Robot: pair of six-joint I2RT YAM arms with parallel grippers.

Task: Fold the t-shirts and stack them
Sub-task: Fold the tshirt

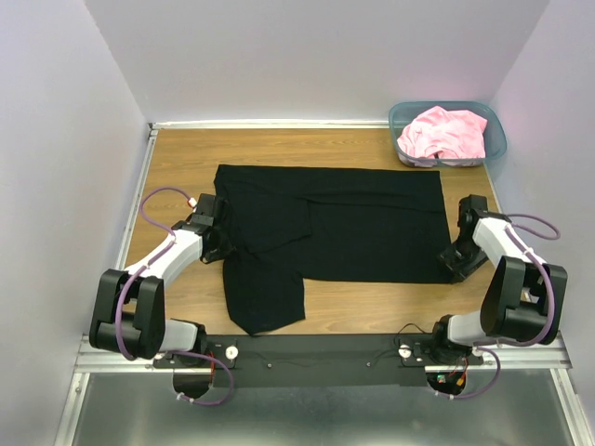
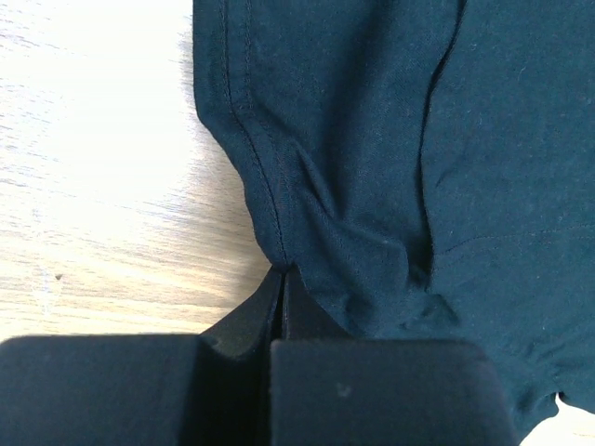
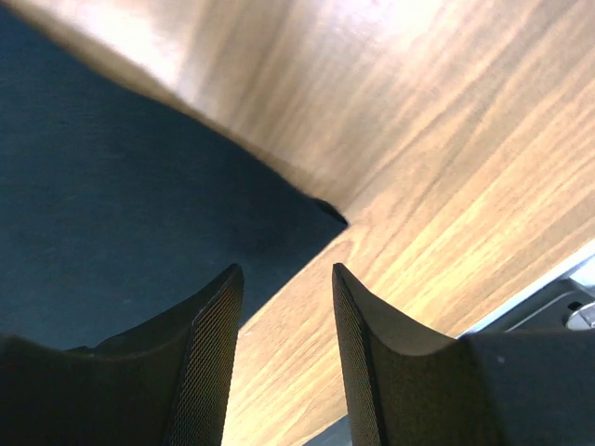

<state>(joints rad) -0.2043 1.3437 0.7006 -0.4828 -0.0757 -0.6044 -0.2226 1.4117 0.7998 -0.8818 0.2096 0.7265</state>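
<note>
There are two shirts. The black shirt [image 1: 372, 223] lies on the table [image 1: 186, 158]. The pink shirt [image 1: 444, 133] sits bunched in the one bin [image 1: 498, 141]. Only the left wrist view shows the left gripper [image 2: 282, 279] pinching the black shirt's edge. Only the right wrist view shows the right gripper [image 3: 286, 271] spread apart beside a corner of the black shirt.

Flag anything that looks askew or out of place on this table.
The black t-shirt lies unevenly: its left part is doubled over and a flap juts toward the near edge, puckered where the left hand pinches its hem. The pink t-shirt sits crumpled in the teal bin, far right corner.
</note>
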